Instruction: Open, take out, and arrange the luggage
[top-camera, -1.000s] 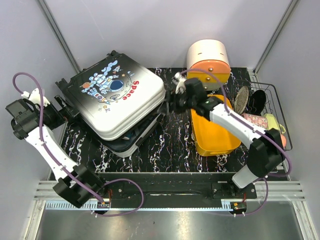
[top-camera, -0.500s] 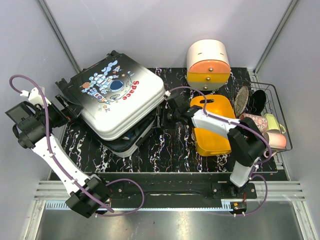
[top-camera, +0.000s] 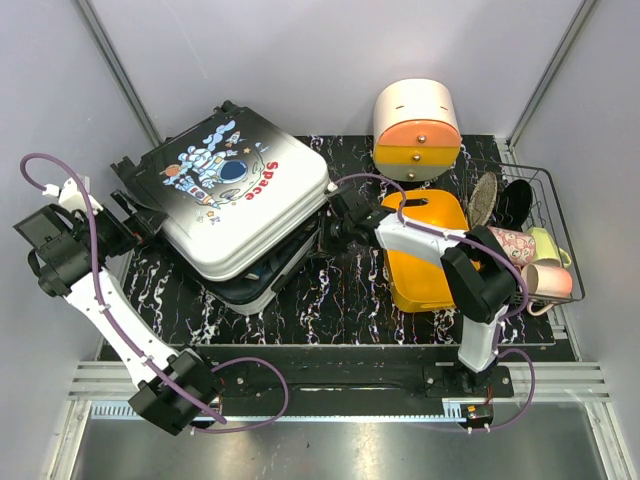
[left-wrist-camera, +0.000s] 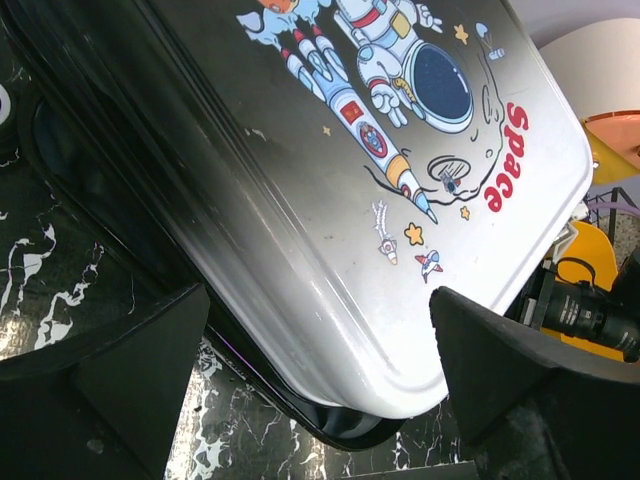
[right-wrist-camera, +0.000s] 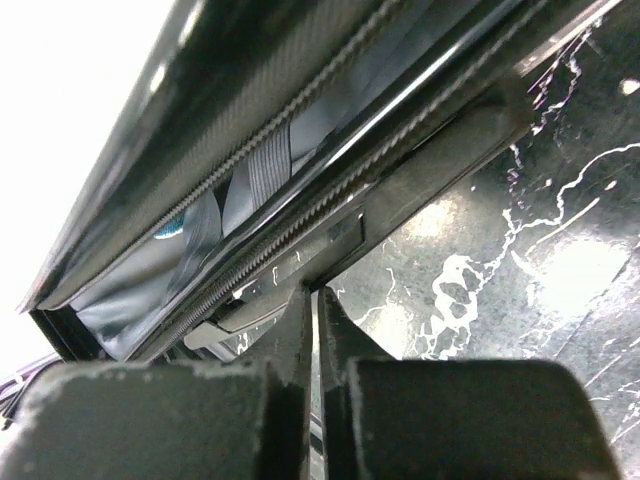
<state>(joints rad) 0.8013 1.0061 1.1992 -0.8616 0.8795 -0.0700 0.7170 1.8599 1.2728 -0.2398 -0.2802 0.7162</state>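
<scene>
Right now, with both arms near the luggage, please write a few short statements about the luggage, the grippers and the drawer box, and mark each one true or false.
1. The luggage is slightly open. True.
2. The left gripper is shut on the luggage. False: it is wide open and holds nothing.
3. The right gripper, shut, is at the luggage's right edge. True.
4. The drawer box lies inside the luggage. False: it stands on the table, beyond the tray.
</scene>
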